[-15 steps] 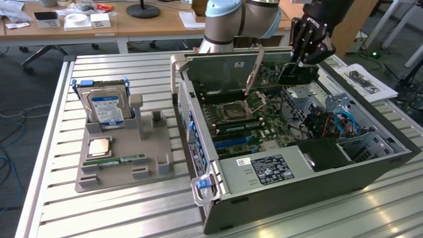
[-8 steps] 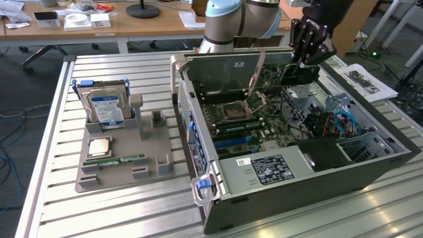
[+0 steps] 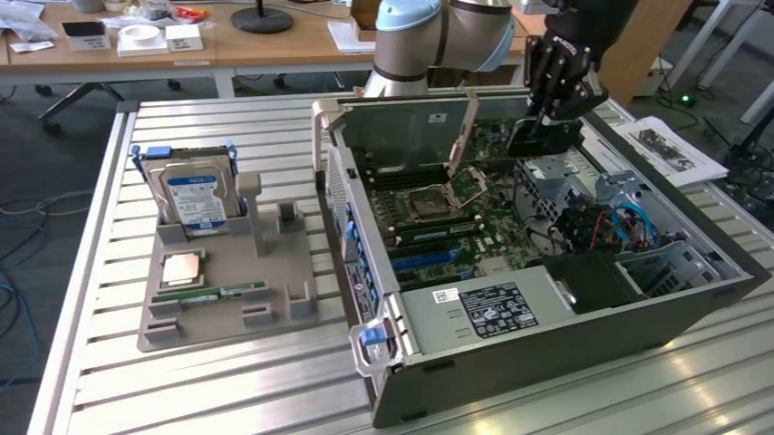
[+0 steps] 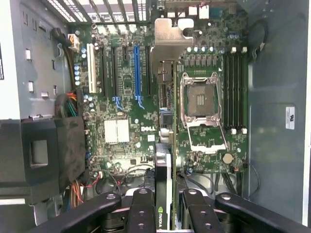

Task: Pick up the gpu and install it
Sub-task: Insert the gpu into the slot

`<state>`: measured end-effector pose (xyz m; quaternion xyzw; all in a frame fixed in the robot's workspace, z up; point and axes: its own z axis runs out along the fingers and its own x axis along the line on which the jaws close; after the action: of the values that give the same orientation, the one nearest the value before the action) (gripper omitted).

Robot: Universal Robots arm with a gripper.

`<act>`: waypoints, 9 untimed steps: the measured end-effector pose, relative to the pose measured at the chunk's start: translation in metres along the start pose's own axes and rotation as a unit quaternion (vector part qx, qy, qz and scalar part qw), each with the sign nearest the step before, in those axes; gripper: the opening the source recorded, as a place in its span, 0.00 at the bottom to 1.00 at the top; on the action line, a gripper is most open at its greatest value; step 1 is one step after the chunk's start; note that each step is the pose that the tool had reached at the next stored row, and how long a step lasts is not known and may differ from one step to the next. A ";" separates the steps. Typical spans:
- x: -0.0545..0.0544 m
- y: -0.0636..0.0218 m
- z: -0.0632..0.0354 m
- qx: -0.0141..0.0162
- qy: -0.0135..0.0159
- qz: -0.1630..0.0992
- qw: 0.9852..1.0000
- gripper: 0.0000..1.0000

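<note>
- Off at the exterior view's left, a grey fixture (image 3: pixel 212 313) sits on the slatted table (image 3: pixel 109 381). A hard drive (image 3: pixel 194 198) with a blue-white label stands upright in it.
- Lower in the frame on that same fixture, a processor chip (image 3: pixel 181 268) lies flat, with a green memory stick (image 3: pixel 224 293) just beside it.
- Moving to the middle: the computer case (image 3: pixel 484 362) lies open on its side with the motherboard (image 3: pixel 448 217) exposed. The lid of the CPU socket (image 3: pixel 433 198) is raised.
- Top centre of the frame, the robot arm (image 3: pixel 423 36) leans over the case.
- Upper right now: the hand (image 3: pixel 545 122) reaches down into the case, clamped tight on the gpu (image 3: pixel 538 140). The dark card hangs over the board near the case's rear wall.
- From the wrist view, the black fingers (image 4: pixel 141 208) pinch the gpu (image 4: pixel 164 165) from both sides. The card is seen edge-on with its silvery bracket (image 4: pixel 170 43) at the far end.
- There the card runs between the blue slot (image 4: pixel 137 73) and the socket. Whether it touches the board, I can't tell.
- At the exterior view's far right, printed papers (image 3: pixel 672 149) lie beside the case.
</note>
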<state>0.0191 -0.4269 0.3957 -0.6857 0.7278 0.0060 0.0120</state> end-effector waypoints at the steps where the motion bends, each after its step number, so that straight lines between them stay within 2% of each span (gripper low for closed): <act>1: 0.000 0.0022 0.0002 0.000 0.000 0.000 1.000 0.27; 7: 0.001 0.0223 0.0010 0.002 0.000 0.000 1.000 0.27; 9: 0.002 0.0267 0.0011 0.003 0.000 0.000 1.000 0.27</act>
<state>-0.0076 -0.4269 0.3943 -0.6856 0.7278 0.0040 0.0137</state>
